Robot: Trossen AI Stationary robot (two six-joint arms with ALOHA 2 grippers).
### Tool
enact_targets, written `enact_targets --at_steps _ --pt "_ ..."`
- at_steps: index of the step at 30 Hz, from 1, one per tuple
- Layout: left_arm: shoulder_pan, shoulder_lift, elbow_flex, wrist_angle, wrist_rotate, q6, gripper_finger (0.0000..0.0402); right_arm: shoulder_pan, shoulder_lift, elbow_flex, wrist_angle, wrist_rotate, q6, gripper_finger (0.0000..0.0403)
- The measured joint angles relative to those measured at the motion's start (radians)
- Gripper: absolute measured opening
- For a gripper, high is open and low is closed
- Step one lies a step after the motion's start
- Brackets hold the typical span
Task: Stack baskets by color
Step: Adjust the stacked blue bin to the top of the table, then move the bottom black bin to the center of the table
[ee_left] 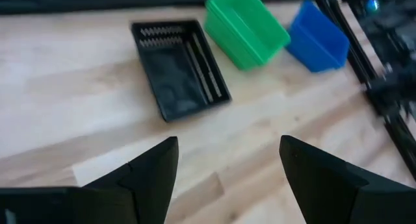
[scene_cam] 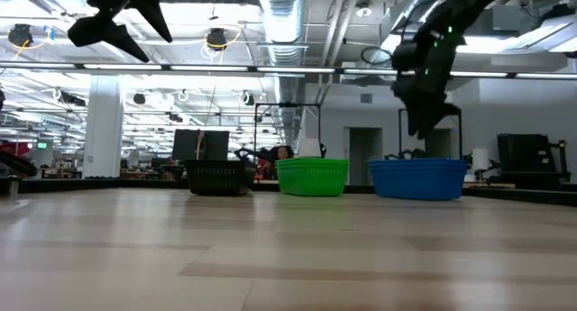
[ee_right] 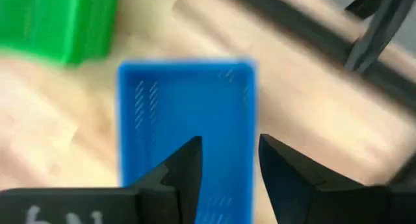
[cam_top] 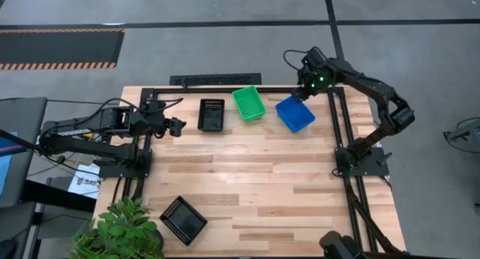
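Observation:
Along the far side of the table three baskets rest on their bottoms in a row: a black one [cam_top: 211, 115], a green one [cam_top: 248, 103] and a blue one [cam_top: 295, 113]. A second black basket [cam_top: 184, 219] sits near the front edge. My right gripper [ee_right: 229, 165] hovers open just above the blue basket [ee_right: 185, 120], over its far right end. In the low view my right gripper [scene_cam: 422, 122] stands clear of the blue basket's rim [scene_cam: 417, 163]. My left gripper [cam_top: 176, 127] waits open, raised at the left, short of the black basket [ee_left: 179, 71].
Black frame rails [cam_top: 343, 131] run along the table's right and far sides, close to the blue basket. A potted plant [cam_top: 120, 229] stands at the near left corner. Bare wood lies between the far row and the near black basket.

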Motion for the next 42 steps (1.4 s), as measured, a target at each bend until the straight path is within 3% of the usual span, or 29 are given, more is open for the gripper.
enact_targets --at_steps 6,11,16,25,32,36,39,42 --pt "-0.001 0.000 0.000 0.000 0.077 0.038 0.0256 0.146 -0.053 -0.031 -0.221 0.008 0.122 0.0170" --pt "0.000 0.000 0.000 0.000 0.075 0.066 0.0256 0.304 -0.076 -0.147 -0.204 0.043 0.250 0.0160" --pt "0.000 0.000 0.000 0.000 0.074 0.065 0.0256 0.387 -0.076 -0.205 -0.192 0.105 0.343 0.0155" --pt "0.000 0.000 0.000 0.000 0.074 0.054 0.0256 0.415 -0.076 -0.264 -0.023 0.123 0.410 0.0154" --pt "0.000 0.000 0.000 0.000 0.069 0.053 0.0256 0.341 -0.075 -0.277 0.179 0.154 0.366 0.0154" --pt "0.000 0.000 0.000 0.000 0.076 0.043 0.0256 0.290 -0.075 -0.274 0.201 0.136 0.360 0.0154" --pt "0.000 0.000 0.000 0.000 0.157 0.070 0.0256 0.288 -0.079 -0.261 0.171 0.083 0.361 0.0154" --pt "-0.011 0.012 0.000 -0.017 0.342 0.107 0.0256 0.337 -0.102 -0.248 0.163 0.029 0.368 0.0154"
